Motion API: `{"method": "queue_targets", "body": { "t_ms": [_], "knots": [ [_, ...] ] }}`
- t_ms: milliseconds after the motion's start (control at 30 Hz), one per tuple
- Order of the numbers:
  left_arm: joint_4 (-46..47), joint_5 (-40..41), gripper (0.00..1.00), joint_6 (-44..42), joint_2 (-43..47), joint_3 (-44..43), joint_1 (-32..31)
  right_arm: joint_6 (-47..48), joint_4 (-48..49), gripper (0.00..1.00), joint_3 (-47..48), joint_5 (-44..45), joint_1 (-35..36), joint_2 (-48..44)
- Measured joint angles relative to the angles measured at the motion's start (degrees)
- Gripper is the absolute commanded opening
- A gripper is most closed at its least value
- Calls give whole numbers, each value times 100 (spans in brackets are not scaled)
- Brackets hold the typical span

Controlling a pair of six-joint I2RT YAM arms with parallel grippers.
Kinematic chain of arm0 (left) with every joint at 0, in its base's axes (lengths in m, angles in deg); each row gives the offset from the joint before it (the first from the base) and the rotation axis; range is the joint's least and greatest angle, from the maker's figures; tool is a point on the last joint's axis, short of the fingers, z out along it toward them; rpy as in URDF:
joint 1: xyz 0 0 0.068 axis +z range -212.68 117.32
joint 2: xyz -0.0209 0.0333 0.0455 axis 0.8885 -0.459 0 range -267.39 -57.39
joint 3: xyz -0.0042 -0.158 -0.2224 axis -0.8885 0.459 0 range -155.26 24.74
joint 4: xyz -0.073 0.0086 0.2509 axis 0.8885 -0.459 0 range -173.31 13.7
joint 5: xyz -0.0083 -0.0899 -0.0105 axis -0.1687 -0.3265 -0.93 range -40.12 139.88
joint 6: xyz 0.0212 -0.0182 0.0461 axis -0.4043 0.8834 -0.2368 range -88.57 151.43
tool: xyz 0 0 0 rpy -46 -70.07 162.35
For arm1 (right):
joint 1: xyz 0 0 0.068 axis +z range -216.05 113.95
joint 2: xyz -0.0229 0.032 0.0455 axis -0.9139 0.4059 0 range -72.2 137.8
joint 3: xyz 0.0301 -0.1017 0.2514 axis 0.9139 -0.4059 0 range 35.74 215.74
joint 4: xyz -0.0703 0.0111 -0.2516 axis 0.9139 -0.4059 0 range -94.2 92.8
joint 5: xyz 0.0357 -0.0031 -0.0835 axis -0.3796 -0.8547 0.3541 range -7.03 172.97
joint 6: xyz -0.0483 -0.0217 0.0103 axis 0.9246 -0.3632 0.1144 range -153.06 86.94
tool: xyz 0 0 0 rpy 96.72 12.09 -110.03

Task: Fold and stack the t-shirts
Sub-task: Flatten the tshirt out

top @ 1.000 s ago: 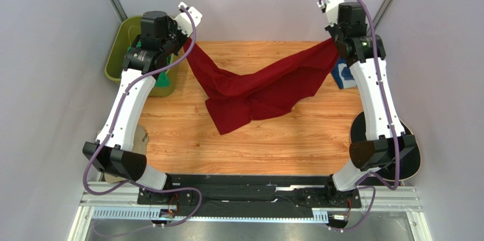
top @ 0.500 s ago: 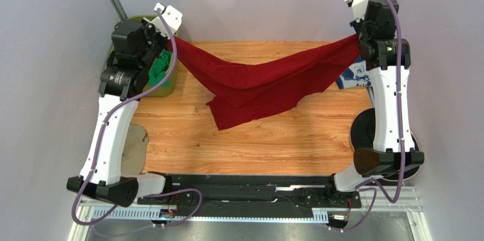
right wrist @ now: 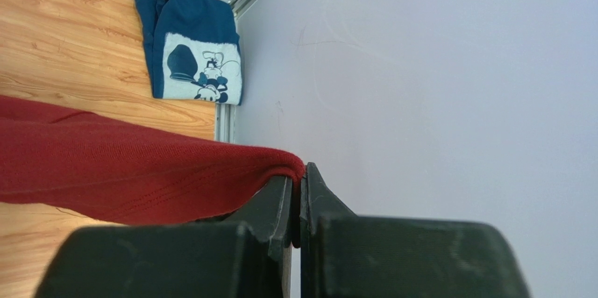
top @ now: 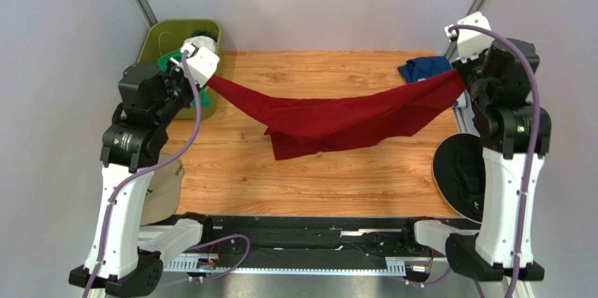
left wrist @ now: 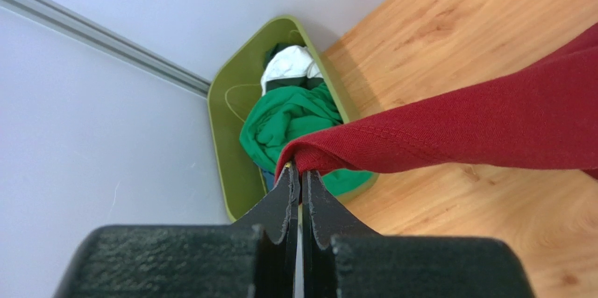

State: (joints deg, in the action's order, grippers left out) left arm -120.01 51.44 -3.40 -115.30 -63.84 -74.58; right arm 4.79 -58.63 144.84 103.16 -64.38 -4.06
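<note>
Red tee [top: 337, 119] hangs stretched between the arms, sagging low over the counter [top: 316, 186]. Left claw [left wrist: 300, 172] and right claw [right wrist: 298, 175] each pinch one end. Navy tee [right wrist: 193, 46] looks folded at the far right edge, green tee [left wrist: 295, 119] waits in the bin [left wrist: 223, 102]. Early going, I'd say.

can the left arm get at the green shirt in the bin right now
Probably not yet: the left end effector is shut on the red shirt, stretched across to the right end effector. The green shirt lies nearby, uncovered in the bin.
</note>
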Motion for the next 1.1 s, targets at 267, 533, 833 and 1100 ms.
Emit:
{"method": "queue_targets", "body": {
  "t_ms": [267, 533, 833, 1100],
  "knots": [
    [-363, -470, 0, -48, 584, -350, -2, 105, -223, 0, 7, -33, 0, -562],
    [334, -431, 0, -269, 286, -579, -2, 144, 61, 0, -308, -26, 0, -197],
    [1829, -20, 0, -597, -2317, 299, 0, 109, 894, 0, -1043, -157, -31, 1357],
    [2146, 291, 51, -601, -4509, 271, 2, -59, 1296, 0, -1244, -372, -35, 2721]
  ]
}}
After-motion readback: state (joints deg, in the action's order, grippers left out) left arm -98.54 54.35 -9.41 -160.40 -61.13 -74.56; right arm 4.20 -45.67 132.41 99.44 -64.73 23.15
